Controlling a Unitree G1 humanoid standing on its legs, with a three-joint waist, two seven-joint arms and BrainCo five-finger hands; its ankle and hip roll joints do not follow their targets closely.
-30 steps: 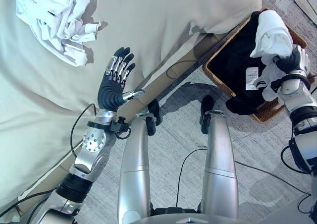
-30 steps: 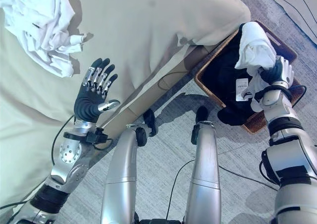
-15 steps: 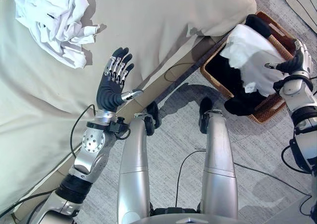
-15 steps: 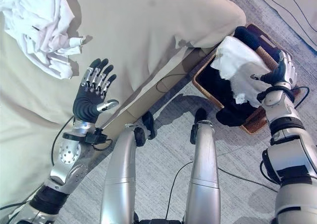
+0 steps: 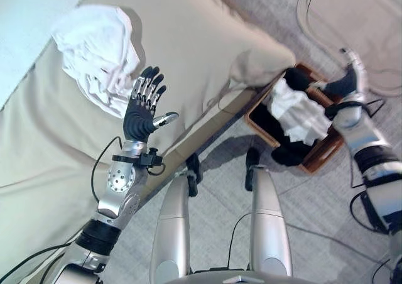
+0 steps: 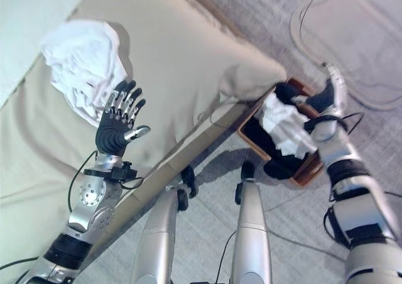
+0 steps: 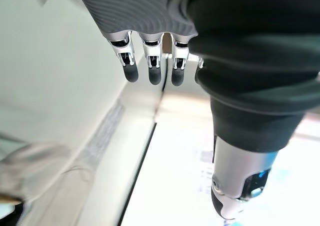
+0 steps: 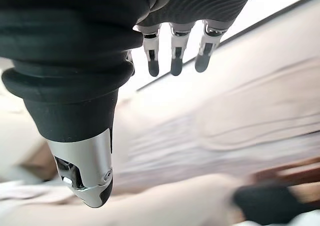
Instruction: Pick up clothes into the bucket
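Beige bed [image 5: 207,39] fills the upper left; its corner edge overhangs just beside the brown basket [image 5: 317,158] on the grey floor [image 5: 314,208]. White clothes pile [image 5: 94,51] lies on the bed. White garment [image 5: 301,114] lies in the basket on dark clothes. Left hand [image 5: 141,111] over the bed, fingers straight, empty. Right hand [image 5: 345,80] above the basket's far rim, fingers extended, empty.

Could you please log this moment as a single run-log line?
right hand: open, above basket | white garment: in basket | left hand: open, idle | white clothes pile: on bed
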